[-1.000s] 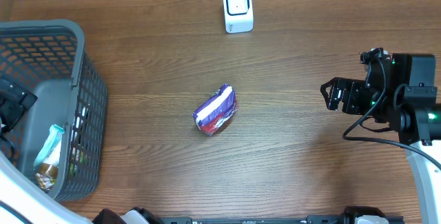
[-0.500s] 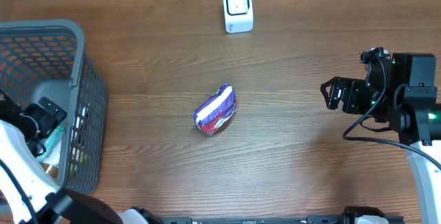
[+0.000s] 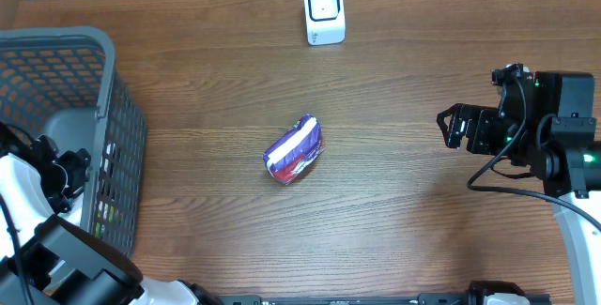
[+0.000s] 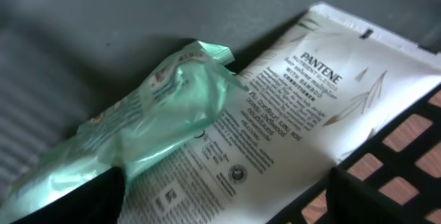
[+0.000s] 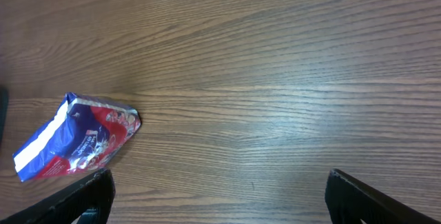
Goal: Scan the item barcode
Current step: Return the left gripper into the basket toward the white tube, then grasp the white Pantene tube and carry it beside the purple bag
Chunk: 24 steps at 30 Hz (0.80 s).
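Brown wood-grain table (image 3: 394, 221) fills the overhead view. A grey plastic lattice basket (image 3: 122, 155) stands at its left edge and a white, rounded box-shaped scanner (image 3: 324, 11) at the far edge. The snack packet (image 3: 294, 151), a glossy, crinkled pillow in purple, white and red, lies mid-table, well apart from the scanner and both arms. The left gripper (image 3: 64, 166) reaches down inside the basket. The black right gripper (image 3: 451, 127) hangs over the table's right side, fingers spread.

From the left wrist, a crumpled pale green wrapper (image 4: 158, 114) of thin film lies across a white squeeze tube with small print, on the smooth grey basket floor. The dark fingers (image 4: 69, 200) sit in the bottom corners, wide apart, clamping nothing; the wrapper's end is just beside the left one.

From the right wrist, the snack packet (image 5: 76, 141) lies at the left on bare wood. The fingers (image 5: 386, 196) stand wide apart with nothing between them.
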Tool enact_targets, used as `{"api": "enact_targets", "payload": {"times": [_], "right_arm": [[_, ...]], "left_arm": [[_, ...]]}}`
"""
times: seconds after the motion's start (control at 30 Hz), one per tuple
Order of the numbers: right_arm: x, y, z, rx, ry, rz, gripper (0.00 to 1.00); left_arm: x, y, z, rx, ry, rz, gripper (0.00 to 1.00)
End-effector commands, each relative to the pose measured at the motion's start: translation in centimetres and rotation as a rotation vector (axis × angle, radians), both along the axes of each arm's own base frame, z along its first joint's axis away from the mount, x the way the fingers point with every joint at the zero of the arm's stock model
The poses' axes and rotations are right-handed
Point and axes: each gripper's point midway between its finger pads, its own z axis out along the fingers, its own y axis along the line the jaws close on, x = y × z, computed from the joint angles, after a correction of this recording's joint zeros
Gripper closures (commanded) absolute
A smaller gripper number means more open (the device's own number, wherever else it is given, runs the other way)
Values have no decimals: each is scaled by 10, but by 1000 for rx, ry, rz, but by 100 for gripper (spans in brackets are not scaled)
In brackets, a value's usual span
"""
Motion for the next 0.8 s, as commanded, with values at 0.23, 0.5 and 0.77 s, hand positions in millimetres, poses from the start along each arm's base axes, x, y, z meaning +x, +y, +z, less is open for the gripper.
{"api": "enact_targets", "payload": {"times": [0.23, 0.5, 0.77], "right_arm": [[3, 2, 10, 4, -30, 8, 2], [3, 2, 10, 4, -27, 8, 2], [3, 2, 10, 4, -27, 8, 2]], "left_arm": [[-8, -3, -44, -83, 106, -74, 28], [-5, 2, -44, -65, 100, -72, 96], [24, 28, 18, 3, 13, -17, 96]]}}
